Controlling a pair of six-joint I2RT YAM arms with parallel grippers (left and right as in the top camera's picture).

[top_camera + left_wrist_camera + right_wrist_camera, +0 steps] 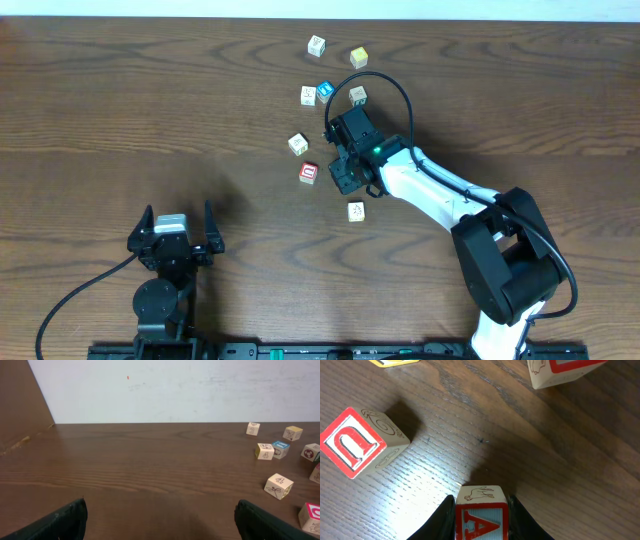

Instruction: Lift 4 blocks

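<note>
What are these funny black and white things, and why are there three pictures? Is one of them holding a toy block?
They are two robot arms, left and right, at a wooden table. One picture looks down from above. The other two come from little cameras on each arm's wrist. Small wooden letter blocks lie scattered on the table, like this red-faced block. The left gripper is wide open and holds nothing. The right gripper has its two fingers pressed on the sides of a block with a red A.
</note>
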